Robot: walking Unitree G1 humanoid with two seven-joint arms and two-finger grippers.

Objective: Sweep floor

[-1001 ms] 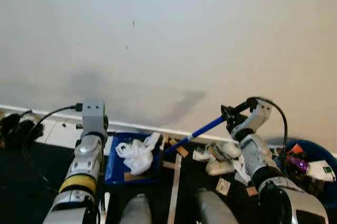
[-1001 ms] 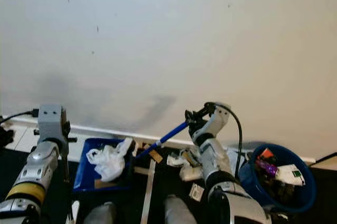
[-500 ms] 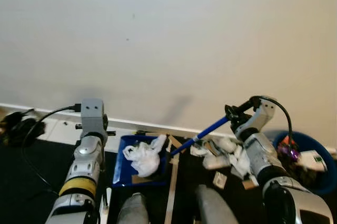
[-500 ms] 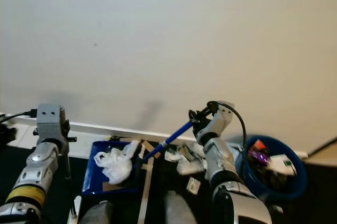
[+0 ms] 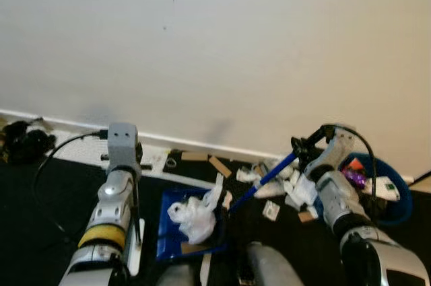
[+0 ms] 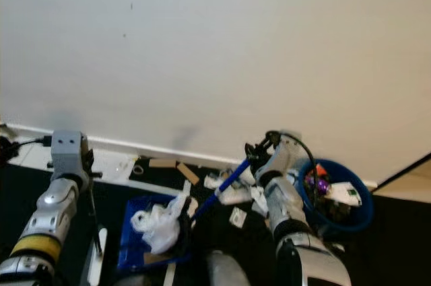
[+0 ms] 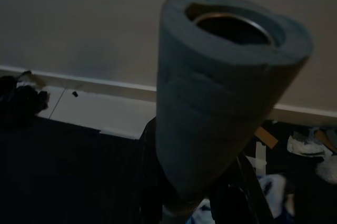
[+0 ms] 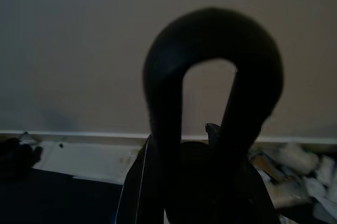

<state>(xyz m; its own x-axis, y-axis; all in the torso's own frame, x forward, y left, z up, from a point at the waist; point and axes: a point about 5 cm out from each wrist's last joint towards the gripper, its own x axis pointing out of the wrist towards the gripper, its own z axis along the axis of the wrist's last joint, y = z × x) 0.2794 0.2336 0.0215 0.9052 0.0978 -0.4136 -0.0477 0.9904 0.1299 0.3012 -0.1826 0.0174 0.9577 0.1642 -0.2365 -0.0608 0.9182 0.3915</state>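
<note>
My right gripper (image 5: 302,146) is shut on the top end of the dustpan's blue handle (image 5: 266,177), which slants down to the left toward the dustpan. In the right wrist view the dustpan handle's black hanging loop (image 8: 213,39) rises between the fingers. A blue dustpan (image 5: 176,229) lies on the dark floor holding a crumpled white plastic bag (image 5: 192,213). My left gripper (image 7: 197,192) is shut on the broom's upright handle, whose grey foam grip (image 7: 221,92) looms close to the camera. White paper scraps (image 5: 286,188) and cardboard pieces (image 5: 217,165) litter the floor by the wall.
A blue bin (image 5: 399,200) with rubbish stands at the right against the wall. Black cables (image 5: 23,143) lie at the far left by the white skirting (image 5: 81,139). A white strip (image 5: 135,256) lies left of the dustpan. My own legs (image 5: 269,269) show at the bottom edge.
The whole picture has shifted as the camera moved. The dustpan now lies farther out from the skirting, with cardboard pieces showing behind it. Both grippers keep their holds.
</note>
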